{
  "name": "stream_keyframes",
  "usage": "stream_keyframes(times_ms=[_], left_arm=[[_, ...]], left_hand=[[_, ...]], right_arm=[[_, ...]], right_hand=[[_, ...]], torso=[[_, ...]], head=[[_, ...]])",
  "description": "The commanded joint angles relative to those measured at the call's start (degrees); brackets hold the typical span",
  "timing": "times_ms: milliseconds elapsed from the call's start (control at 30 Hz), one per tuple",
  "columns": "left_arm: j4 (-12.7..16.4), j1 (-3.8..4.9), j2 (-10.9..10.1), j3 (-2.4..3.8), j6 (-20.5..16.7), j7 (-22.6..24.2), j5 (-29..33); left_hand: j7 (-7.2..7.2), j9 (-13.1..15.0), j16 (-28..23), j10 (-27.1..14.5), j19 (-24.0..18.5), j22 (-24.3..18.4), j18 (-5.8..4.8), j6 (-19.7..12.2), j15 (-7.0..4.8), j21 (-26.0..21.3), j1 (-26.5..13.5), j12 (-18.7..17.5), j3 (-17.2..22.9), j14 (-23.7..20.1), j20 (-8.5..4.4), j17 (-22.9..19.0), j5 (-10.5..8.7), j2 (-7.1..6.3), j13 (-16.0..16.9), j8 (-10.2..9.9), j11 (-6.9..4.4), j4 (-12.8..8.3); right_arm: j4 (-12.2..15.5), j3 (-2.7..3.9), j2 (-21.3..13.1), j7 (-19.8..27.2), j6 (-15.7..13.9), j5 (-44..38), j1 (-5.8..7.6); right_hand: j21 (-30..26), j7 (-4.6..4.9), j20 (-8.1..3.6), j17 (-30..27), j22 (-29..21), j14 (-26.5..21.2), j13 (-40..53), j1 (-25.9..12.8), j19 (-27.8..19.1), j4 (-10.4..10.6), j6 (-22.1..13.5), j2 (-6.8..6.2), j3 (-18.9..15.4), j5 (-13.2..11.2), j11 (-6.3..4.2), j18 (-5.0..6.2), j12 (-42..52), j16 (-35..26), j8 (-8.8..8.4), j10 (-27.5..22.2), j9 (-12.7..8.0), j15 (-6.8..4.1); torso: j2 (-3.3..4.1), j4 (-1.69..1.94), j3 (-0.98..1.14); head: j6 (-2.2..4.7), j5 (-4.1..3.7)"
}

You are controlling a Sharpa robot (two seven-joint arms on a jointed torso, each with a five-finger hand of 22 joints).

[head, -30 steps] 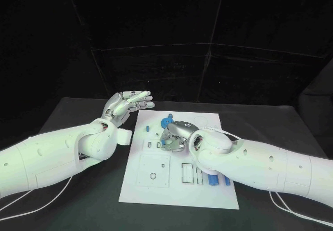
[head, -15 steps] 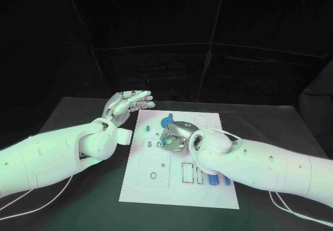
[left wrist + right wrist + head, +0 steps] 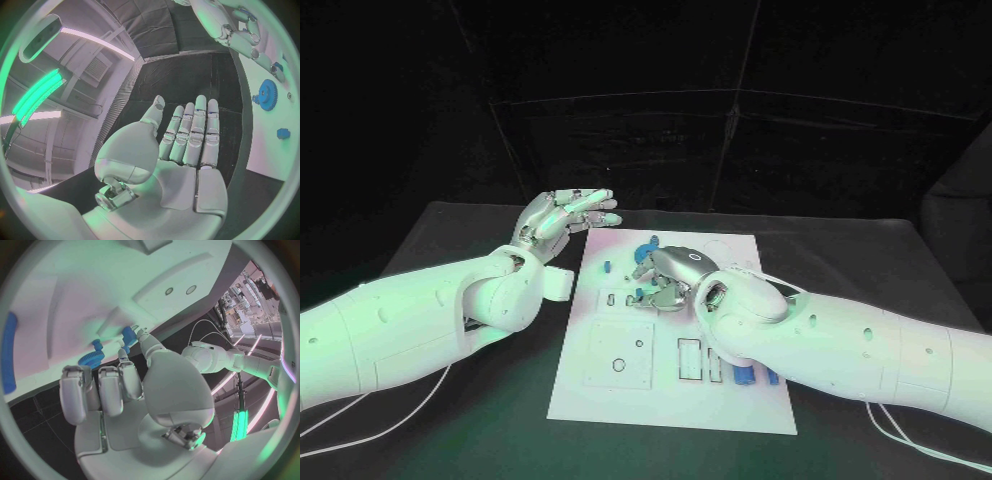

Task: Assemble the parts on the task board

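Clearly two hands: left hand [image 3: 563, 222] empty, fingers straight, beyond the task board [image 3: 617, 385]'s far left corner; right hand [image 3: 668, 278] curled over mid-board, grasp unclear. Roughly five blue parts [image 3: 741, 374], some hidden.

We are in a robotics lab or test cell. Black curtains [image 3: 733, 130] close off the space behind a black table [image 3: 473, 225], and a white task board [image 3: 733, 400] lies on it as a bench fixture. Overhead we see long strip lights [image 3: 94, 40], a ceiling vent [image 3: 97, 72] and equipment racks [image 3: 250, 290].
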Motion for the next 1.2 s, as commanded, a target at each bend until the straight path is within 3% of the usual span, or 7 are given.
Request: stream_keyframes(times_ms=[33, 433, 600, 733, 833, 1067, 1200], left_arm=[[-0.1, 0.1, 0.0, 0.05, 1.1, -0.2, -0.9], [-1.3, 0.1, -0.3, 0.06, 1.0, -4.8, -6.0], [-1.9, 0.32, -0.5, 0.07, 1.5, -16.4, -13.2], [-2.6, 1.05, -0.2, 0.07, 4.2, -29.9, -21.7], [-2.9, 1.54, 0.2, 0.07, 8.0, -38.4, -27.5], [-3.4, 2.77, 2.2, 0.07, 15.6, -53.4, -38.0], [-3.8, 3.46, 3.8, 0.08, 18.7, -60.6, -42.6]], left_hand=[[-0.22, 0.1, 1.4, 1.0, 2.6, 0.5, 0.51, 0.9, -1.1, 1.3, -0.2, -0.2, -0.3, 3.6, -0.96, 1.0, -0.01, 0.58, 0.0, 0.1, -0.43, -0.3], [-3.98, 0.1, 17.9, 13.3, 19.3, 5.3, 0.38, 4.4, -7.6, 12.5, -1.3, 2.8, -1.9, 23.4, -7.77, 13.2, 0.14, 0.98, 1.7, -0.4, -5.56, -0.9], [-5.89, 0.8, 52.2, 19.6, 25.6, 9.7, 0.32, 7.0, -9.67, 20.7, -2.0, 6.7, -2.8, 25.0, -10.36, 49.7, 0.32, 0.98, 5.2, 0.8, -7.87, -1.3], [-7.25, 1.8, 61.0, 22.3, 26.8, 11.6, 0.26, 8.9, -10.56, 23.7, -3.3, 11.1, -3.6, 25.3, -11.1, 60.5, 0.2, 0.68, 8.7, 2.7, -9.03, 0.0], [-7.92, 3.2, 70.0, 22.5, 30.3, 23.8, -1.33, 8.8, -11.19, 33.9, -6.3, 18.5, -5.6, 25.9, -11.85, 72.7, 0.11, 0.54, 14.6, 4.9, -9.67, 3.5], [-8.84, 9.3, 75.4, 15.0, 34.0, 45.4, -3.91, 3.2, -11.48, 49.7, -8.9, 49.0, -11.2, 26.3, -12.34, 80.9, 0.06, 1.27, 42.8, 15.0, -9.85, 12.6], [-8.54, 11.0, 76.0, 14.4, 34.9, 49.8, -4.65, 1.3, -11.63, 52.5, -9.9, 52.4, -13.0, 26.5, -12.21, 82.0, 0.04, 1.82, 46.0, 17.9, -9.94, 15.8]], right_arm=[[0.8, 0.07, -0.8, 6.3, -8.1, 0.0, 0.07], [6.0, 0.17, -9.6, 20.1, -3.3, 14.1, 3.23], [7.2, 0.17, -14.7, 22.9, -0.5, 23.6, 6.39], [6.8, 0.16, -17.4, 23.6, -0.3, 28.1, 7.95], [6.0, 0.16, -18.8, 23.7, -0.2, 30.1, 8.67], [4.7, 0.16, -20.5, 23.3, 0.0, 31.8, 9.3], [4.2, 0.16, -20.7, 22.9, 0.1, 32.1, 9.43]], right_hand=[[-0.3, -0.02, 0.37, 6.2, 11.9, 3.9, 5.8, 0.1, 3.4, 0.3, -0.5, -0.81, -0.6, 0.7, 0.44, 0.0, -0.3, -0.3, 0.24, 0.0, 0.1, 0.46], [-0.9, -0.04, 0.45, 5.2, 10.8, 3.7, 5.2, 0.6, 2.6, 1.2, -0.3, 0.13, -1.6, 1.2, 0.45, 0.28, -0.9, -0.8, 0.64, -0.5, 0.2, 0.5], [-1.4, -0.23, 0.35, 4.1, 9.9, 3.4, 4.6, 1.2, 1.8, 1.1, 0.4, 0.76, -1.8, 1.5, 0.27, 0.52, -1.8, -1.4, 1.1, -1.0, 0.3, 0.35], [-1.4, -0.31, 0.29, 4.0, 9.9, 3.4, 4.5, 1.4, 1.8, 1.1, 0.6, 1.12, -1.8, 1.7, 0.19, 0.54, -1.9, -1.5, 1.28, -1.1, 0.3, 0.28], [-1.5, -0.36, 0.25, 3.8, 9.7, 3.3, 4.4, 1.5, 1.7, 1.2, 0.7, 1.29, -1.9, 1.8, 0.15, 0.58, -2.0, -1.6, 1.39, -1.1, 0.3, 0.24], [-1.9, -0.45, 0.18, 3.0, 8.9, 3.1, 4.0, 1.6, 1.1, 1.2, 1.1, 1.57, -2.0, 2.1, 0.06, 0.78, -2.6, -2.0, 1.62, -1.4, 0.3, 0.16], [-1.9, -0.47, 0.15, 3.0, 8.9, 3.1, 4.0, 1.7, 1.0, 1.2, 1.1, 1.64, -2.0, 2.2, 0.04, 0.79, -2.6, -2.1, 1.68, -1.4, 0.3, 0.13]], torso=[[-0.08, -0.08, -0.03], [-0.65, -0.1, 0.1], [-1.64, -0.31, 0.34], [-2.34, -0.54, 0.6], [-2.89, -0.76, 0.89], [-3.63, -0.76, 1.3], [-3.97, -0.92, 1.68]], head=[[0.12, 0.06], [0.44, 0.33], [0.13, 0.55], [-0.12, 0.98], [-0.63, 1.32], [-0.92, 1.61], [-1.06, 1.9]])
